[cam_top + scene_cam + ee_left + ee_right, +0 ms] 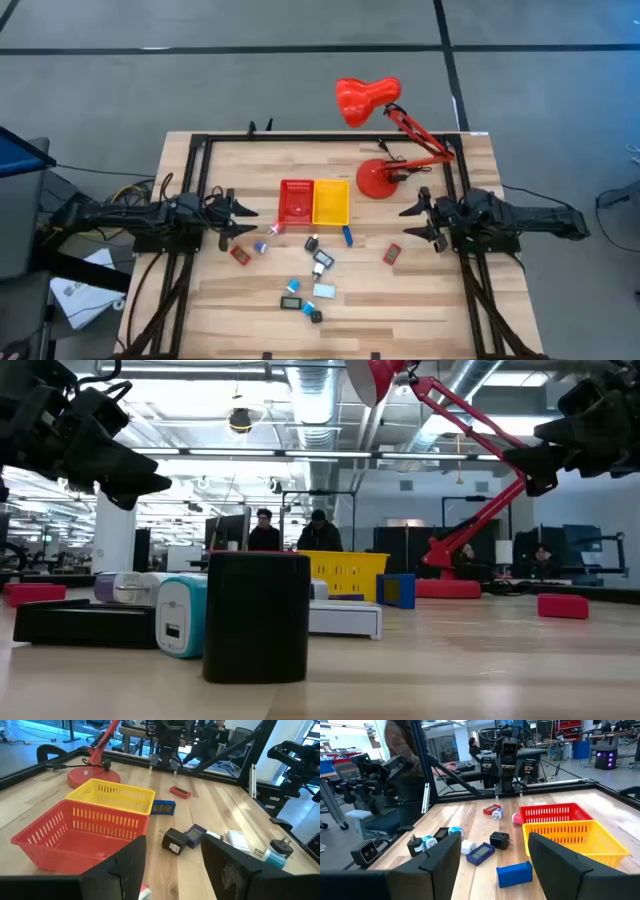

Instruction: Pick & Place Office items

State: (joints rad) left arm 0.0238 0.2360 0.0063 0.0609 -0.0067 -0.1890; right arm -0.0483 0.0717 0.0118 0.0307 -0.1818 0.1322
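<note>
Waiting at the start: left gripper at the desk's left edge and right gripper at its right edge both hang part-open, holding nothing. Office items lie mid-desk toward the front edge, before the red bin and yellow bin. Next, one arm must descend over an item.

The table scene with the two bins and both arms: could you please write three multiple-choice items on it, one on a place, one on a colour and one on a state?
1. Where does the red bin sit relative to the yellow bin?
A. Side by side, touching
B. Stacked on top of it
C. At the opposite table edge

2. What colour is the desk lamp?
A. Yellow
B. Red
C. White

3. How are the left gripper and right gripper?
A. Both open, holding nothing
B. Left holds a bin
C. Right holds the lamp

Answers: 1 A, the high view shows them adjoining. 2 B, head, arm and base are red. 3 A, each wrist view shows parted fingers with nothing between.
</note>
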